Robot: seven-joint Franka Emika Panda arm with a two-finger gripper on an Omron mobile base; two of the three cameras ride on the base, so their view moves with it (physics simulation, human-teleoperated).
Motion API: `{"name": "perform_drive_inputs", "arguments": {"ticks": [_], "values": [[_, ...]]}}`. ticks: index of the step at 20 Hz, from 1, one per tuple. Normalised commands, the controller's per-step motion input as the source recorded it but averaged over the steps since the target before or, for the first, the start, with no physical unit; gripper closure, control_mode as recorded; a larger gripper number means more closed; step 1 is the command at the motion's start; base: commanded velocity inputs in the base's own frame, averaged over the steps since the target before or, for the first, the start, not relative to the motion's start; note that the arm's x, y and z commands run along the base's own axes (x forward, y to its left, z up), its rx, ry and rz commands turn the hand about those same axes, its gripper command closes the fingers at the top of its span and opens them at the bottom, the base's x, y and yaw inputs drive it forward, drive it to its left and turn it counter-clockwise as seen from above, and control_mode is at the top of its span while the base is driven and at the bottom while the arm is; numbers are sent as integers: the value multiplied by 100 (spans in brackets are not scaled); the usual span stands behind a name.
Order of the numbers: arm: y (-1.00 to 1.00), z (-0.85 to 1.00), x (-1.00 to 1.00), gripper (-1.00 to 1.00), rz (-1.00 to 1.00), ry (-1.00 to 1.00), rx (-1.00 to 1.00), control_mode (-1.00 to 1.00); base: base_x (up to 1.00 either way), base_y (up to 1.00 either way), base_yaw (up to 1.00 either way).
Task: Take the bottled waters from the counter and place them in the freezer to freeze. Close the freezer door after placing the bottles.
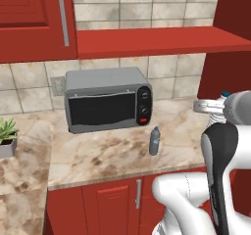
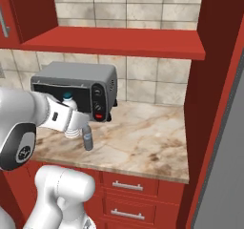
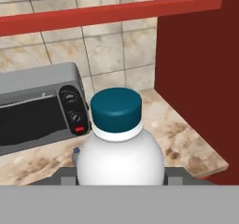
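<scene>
The pincer (image 3: 120, 178) is closed on a water bottle (image 3: 120, 148). In the hand view the bottle sits right between the two dark tips. It has a white round body and a dark blue cap (image 3: 116, 108) on top. The bottle stands upright in the grip.

In the left base view the pincer (image 1: 215, 106) is at the right edge, up in the air above the counter (image 1: 112, 155), and the blue cap (image 1: 225, 95) peeks out over it. In the right base view the pincer (image 2: 71, 123) is at the left, in front of the microwave (image 2: 76, 87), and the held bottle (image 2: 68, 99) shows its cap there too.

A second bottle (image 1: 154, 141) stands on the counter. It is small, slim and grey-blue. It stands upright, just in front of the right end of the microwave (image 1: 108, 104), not touching it. In the right base view this bottle (image 2: 87, 140) is just below and beside the pincer. In the hand view a tiny bit of it (image 3: 75, 152) peeks out to the left of the held bottle.

The microwave is grey with a dark window, two knobs and a red button. Behind it is a tiled wall (image 1: 176, 77). Above it is a red shelf (image 1: 157, 40). A small green plant (image 1: 7, 131) sits in a pot at the far left of the counter. A tall grey panel (image 2: 228, 166) stands at the right edge of the right base view.
</scene>
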Motion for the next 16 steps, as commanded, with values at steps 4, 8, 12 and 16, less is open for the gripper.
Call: {"name": "perform_drive_inputs", "arguments": {"ticks": [4, 8, 12, 16], "values": [[0, 0, 0, 100, 0, 0, 0, 100, -89, 2, -18], [0, 0, 0, 100, 0, 0, 0, 100, -91, 0, -28], [0, 0, 0, 100, 0, 0, 0, 100, -55, -14, -44], [0, 0, 0, 100, 0, 0, 0, 100, -21, -47, -52]]}}
